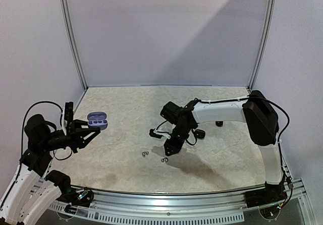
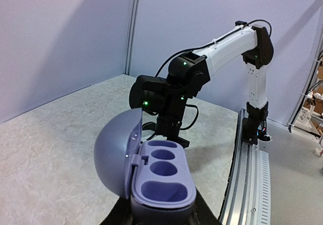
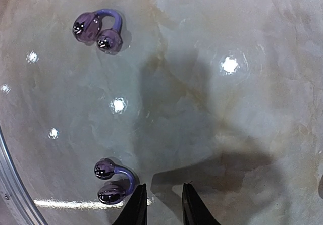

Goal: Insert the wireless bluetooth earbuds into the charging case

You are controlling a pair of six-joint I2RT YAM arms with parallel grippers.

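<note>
Pale lilac walls [image 1: 166,33], mottled beige tabletop [image 1: 222,157], aluminium posts [image 1: 72,38].

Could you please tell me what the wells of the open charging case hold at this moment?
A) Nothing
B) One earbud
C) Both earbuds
A: the left wrist view shows every well of the charging case bare, while both earbuds lie on the table.
</note>
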